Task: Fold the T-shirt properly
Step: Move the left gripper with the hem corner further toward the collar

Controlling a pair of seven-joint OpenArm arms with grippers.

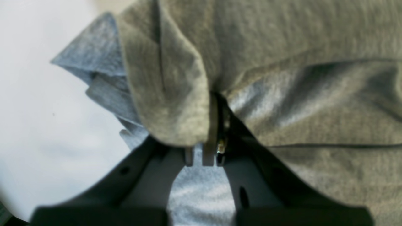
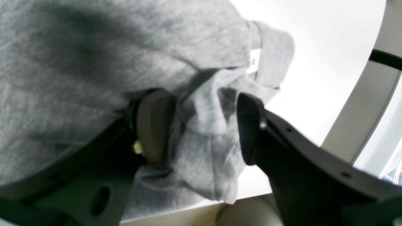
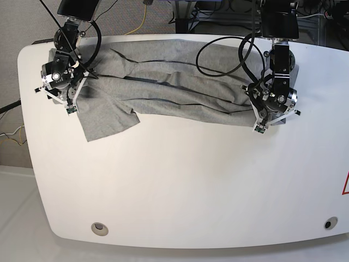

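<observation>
One T-shirt (image 3: 174, 82), heather-grey knit, short-sleeved, no print visible. It lies bunched in a long band across the far part of the white table (image 3: 180, 185), with lengthwise folds and dark creases running along it. One flap, apparently a sleeve, spreads flat toward the near side at the end of the T-shirt beneath the right tool (image 3: 70, 101).

Hidden or unclear: the collar cannot be made out in any view. Both ends of the T-shirt are covered by the arms in the base view. Both wrist views are soft and out of focus; the cloth looks greenish-tan in the left wrist view, a matter of light only.

Left tool (image 1: 205, 157): at the opposite end of the T-shirt, jaws clenched tight on a pinched fold of cloth, which rises in a ridge straight out from between them; more fabric lies under and to both sides.

Right tool, wrist view (image 2: 204, 128): jaws stand well apart with a hanging wad of the T-shirt between them. The cloth presses against one finger (image 2: 154, 125); whether the other finger touches it, and so whether this is a grip, cannot be told.

Black cables (image 3: 229, 54) loop over the T-shirt near the left tool.
</observation>
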